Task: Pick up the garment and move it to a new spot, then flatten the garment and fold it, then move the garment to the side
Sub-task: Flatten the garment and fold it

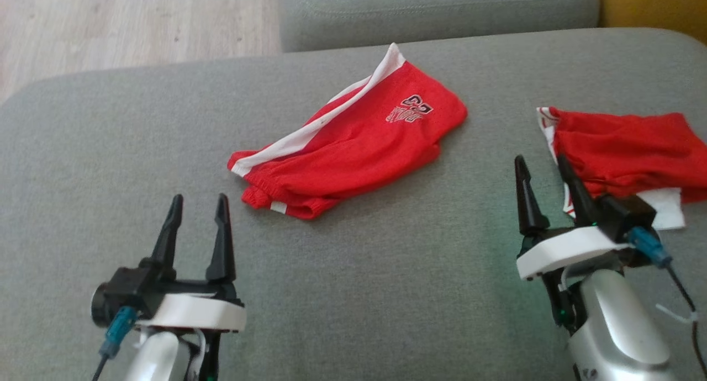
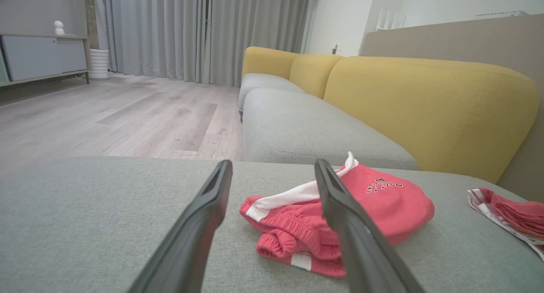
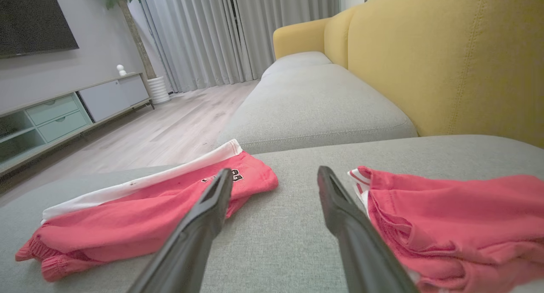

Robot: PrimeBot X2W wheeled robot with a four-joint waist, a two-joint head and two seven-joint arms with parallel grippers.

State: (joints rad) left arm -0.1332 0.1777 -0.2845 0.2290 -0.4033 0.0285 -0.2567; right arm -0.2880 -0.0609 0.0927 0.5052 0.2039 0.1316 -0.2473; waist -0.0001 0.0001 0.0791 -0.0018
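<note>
A red garment point(image 1: 353, 143) with a white side stripe and a small printed logo lies folded and rumpled in the middle of the grey seat cushion point(image 1: 386, 292). It also shows in the left wrist view point(image 2: 382, 204) and the right wrist view point(image 3: 140, 216). My left gripper point(image 1: 200, 199) hovers open, near and to the left of its waistband end, with nothing between the fingers point(image 2: 273, 163). My right gripper point(image 1: 541, 160) is open too, beside the left edge of a second red garment point(image 1: 624, 149), between the two pieces point(image 3: 275, 170).
The second red garment point(image 3: 450, 225), with white trim, lies bunched at the cushion's right. Another grey cushion point(image 1: 442, 11) adjoins at the far side, a yellow backrest point(image 2: 425, 106) rises on the right, and wooden floor point(image 1: 110, 22) lies beyond the far left edge.
</note>
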